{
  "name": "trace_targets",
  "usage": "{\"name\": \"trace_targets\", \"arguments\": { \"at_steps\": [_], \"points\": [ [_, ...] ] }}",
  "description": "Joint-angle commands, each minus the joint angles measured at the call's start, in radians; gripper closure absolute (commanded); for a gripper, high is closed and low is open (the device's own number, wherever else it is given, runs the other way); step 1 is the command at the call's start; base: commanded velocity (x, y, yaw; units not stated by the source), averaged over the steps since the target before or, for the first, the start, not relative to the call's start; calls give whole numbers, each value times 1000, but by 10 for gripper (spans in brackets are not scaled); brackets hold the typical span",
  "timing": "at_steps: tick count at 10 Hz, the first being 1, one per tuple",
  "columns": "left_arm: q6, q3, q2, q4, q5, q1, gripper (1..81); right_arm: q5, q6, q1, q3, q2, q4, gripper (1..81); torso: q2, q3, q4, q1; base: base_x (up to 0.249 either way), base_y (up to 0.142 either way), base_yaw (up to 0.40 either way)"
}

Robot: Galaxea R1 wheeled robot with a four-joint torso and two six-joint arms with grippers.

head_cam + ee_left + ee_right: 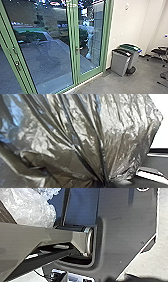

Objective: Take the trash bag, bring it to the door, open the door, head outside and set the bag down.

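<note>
Whether the left or the right gripper is spread or pinching, I cannot tell. The shiny trash bag (125, 136) looms close in the left wrist view, its folds drawn to a tight bunch. Right of the green-framed glass doors (106, 37), grey bins (120, 62) with small, unreadable labels stand on grey floor (100, 86) by a pale wall (130, 22).
</note>
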Motion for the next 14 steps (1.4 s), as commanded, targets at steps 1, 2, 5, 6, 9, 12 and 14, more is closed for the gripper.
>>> {"name": "trace_targets", "arguments": {
  "at_steps": [1, 2, 5, 6, 9, 12, 14],
  "points": [
    [5, 9, 7, 13, 59, -45, 811, -57, -2, 36, -13, 9, -1, 10, 0, 0, 0, 0, 142, 0, 0],
    [5, 7, 7, 19, 59, -45, 811, -57, -2, 35, -7, 11, -4, 10, 0, 0, 0, 0, 142, 0, 0],
    [5, 4, 2, 23, 57, -45, 811, -57, -3, 39, -3, 15, -4, 10, 0, 0, 0, 0, 142, 0, 0],
    [5, 4, 1, 23, 57, -45, 811, -57, -3, 36, -5, 14, -4, 10, 0, 0, 0, 0, 141, 0, 0],
    [5, 4, 2, 23, 57, -45, 811, -57, -2, 35, -5, 12, -3, 10, 0, 0, 0, 0, 142, -42, 0],
    [5, 4, 2, 22, 57, -45, 811, -57, -3, 36, -8, 11, -4, 10, 0, 0, 0, 0, 141, -75, 0],
    [5, 4, 1, 22, 57, -45, 811, -57, -5, 36, -4, 3, 0, 10, 0, 0, 0, 0, 142, -75, 0]
  ]
}}
